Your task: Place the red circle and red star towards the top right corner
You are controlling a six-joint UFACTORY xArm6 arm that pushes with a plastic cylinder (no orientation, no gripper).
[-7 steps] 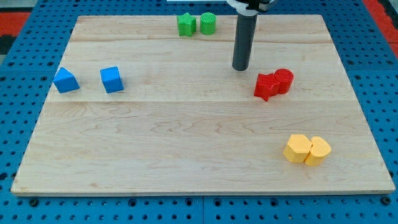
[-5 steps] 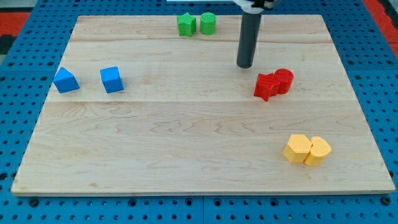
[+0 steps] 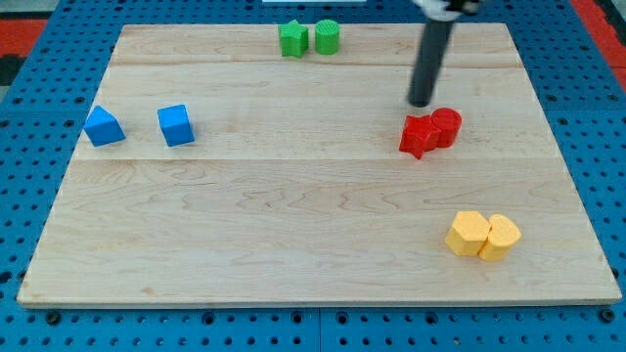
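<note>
Camera view: my tip [image 3: 422, 103] just above touching red star [image 3: 419, 135] and red circle [image 3: 446, 126].

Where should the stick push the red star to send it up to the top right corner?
Nothing can grip here; my tip only pushes. Best contact is the red star's lower-left side, pushing up and right. The red circle touches its right side, so both would probably slide together. My tip now sits just above the star.

A straight dark cylindrical rod ends in my tip [image 3: 422, 103], blunt.
</note>
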